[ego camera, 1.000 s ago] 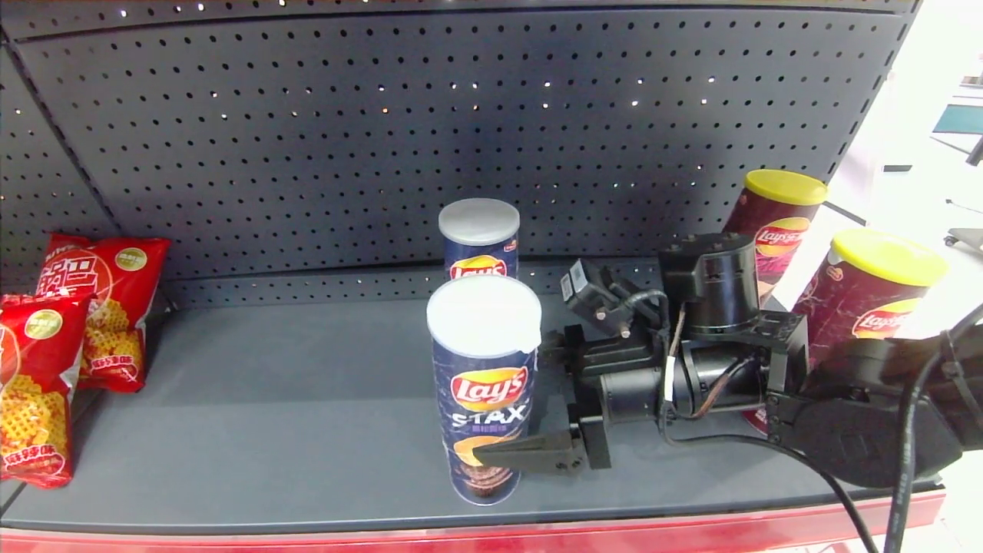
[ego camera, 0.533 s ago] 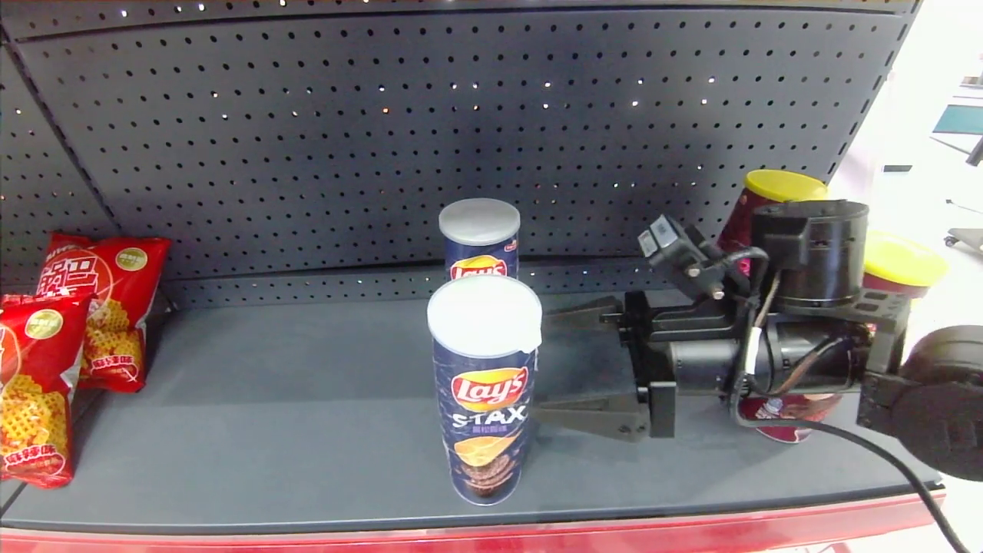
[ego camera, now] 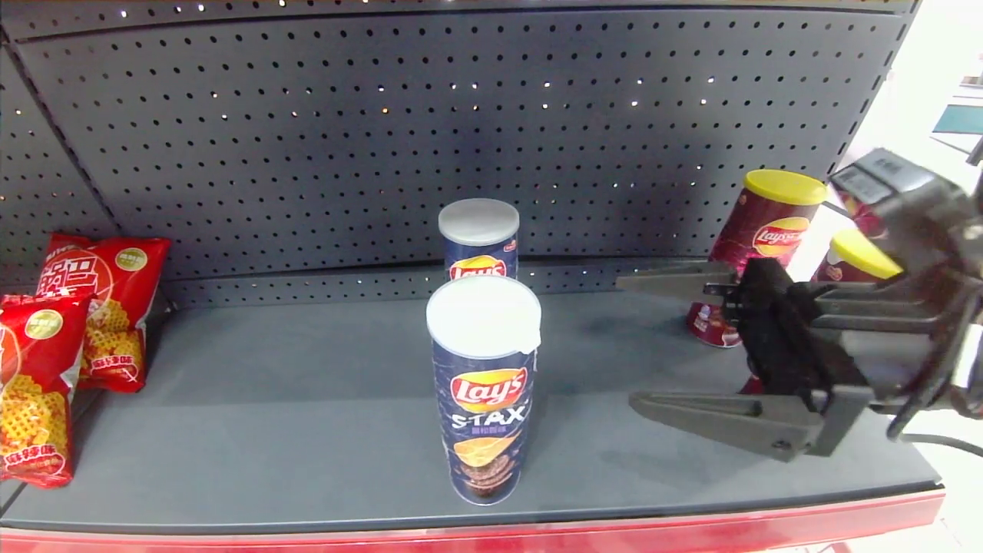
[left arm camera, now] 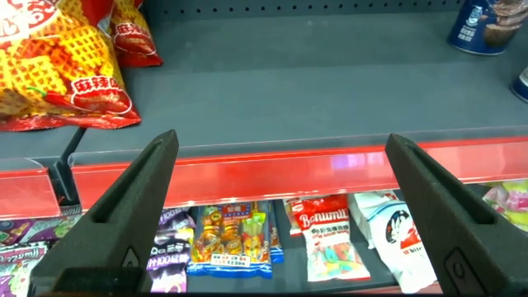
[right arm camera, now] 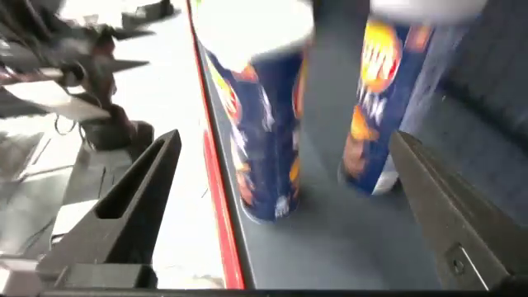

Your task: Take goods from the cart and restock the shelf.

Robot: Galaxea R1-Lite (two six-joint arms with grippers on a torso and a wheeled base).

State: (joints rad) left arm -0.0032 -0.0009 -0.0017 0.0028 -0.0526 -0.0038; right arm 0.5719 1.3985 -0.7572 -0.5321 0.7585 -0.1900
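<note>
Two blue chip cans with white lids stand on the grey shelf point(ego camera: 269, 399): the front can point(ego camera: 484, 384) near the shelf's edge, the back can point(ego camera: 479, 238) by the pegboard. My right gripper point(ego camera: 626, 343) hovers open to the right of the front can, well apart from it, fingers pointing at it. In the right wrist view the front can point(right arm camera: 256, 124) and back can point(right arm camera: 396, 107) stand beyond the open right gripper point(right arm camera: 285, 140). My left gripper point(left arm camera: 282, 140) is open and empty, low before the shelf's red front edge point(left arm camera: 264, 169).
Two dark red cans with yellow lids point(ego camera: 760, 230) point(ego camera: 856, 257) stand at the shelf's right end behind my right arm. Red snack bags point(ego camera: 104, 307) point(ego camera: 34, 384) lean at the left. Packaged goods point(left arm camera: 330, 239) fill the shelf below. Bare shelf lies between bags and blue cans.
My right gripper, whose fingers flanked the front blue can a second ago, has drawn back to the right and risen. The can stays upright where it was.
</note>
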